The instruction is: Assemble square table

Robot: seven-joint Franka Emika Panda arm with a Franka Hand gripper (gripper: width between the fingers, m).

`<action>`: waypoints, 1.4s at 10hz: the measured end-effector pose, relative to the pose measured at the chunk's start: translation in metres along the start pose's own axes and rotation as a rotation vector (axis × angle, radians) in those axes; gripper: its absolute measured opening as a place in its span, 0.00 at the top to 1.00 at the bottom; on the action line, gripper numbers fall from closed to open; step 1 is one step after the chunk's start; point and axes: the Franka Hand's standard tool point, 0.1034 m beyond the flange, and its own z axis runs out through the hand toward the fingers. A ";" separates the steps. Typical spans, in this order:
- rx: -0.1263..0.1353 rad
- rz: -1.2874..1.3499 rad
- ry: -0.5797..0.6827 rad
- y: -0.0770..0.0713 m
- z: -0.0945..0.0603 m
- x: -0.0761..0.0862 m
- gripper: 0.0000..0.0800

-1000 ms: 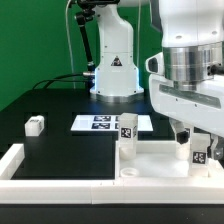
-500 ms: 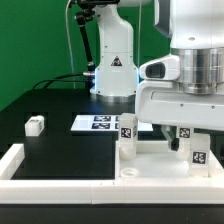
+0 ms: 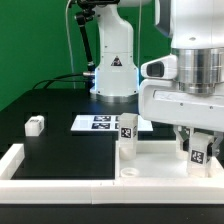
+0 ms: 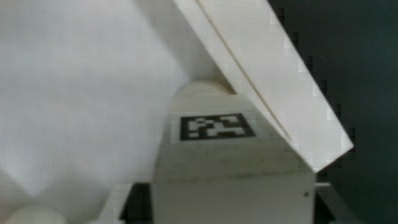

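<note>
Two legs stand upright on the square tabletop: one leg at its left edge, another tagged leg at the exterior view's right, directly under the gripper. A third leg lies well apart on the black table, beside the marker board. Fingers flank the right-hand leg; whether they grip it I cannot tell. Judged step: seating or screwing this leg into its corner socket. Next move likely needs firm closure, then a twist while keeping the leg vertical.
</note>
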 end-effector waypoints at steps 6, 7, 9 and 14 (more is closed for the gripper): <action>0.007 0.732 -0.045 0.006 0.000 0.002 0.64; 0.011 0.901 -0.053 0.004 0.000 0.000 0.64; 0.014 1.123 -0.049 0.005 -0.001 -0.001 0.64; 0.016 1.271 -0.036 0.007 -0.001 -0.001 0.63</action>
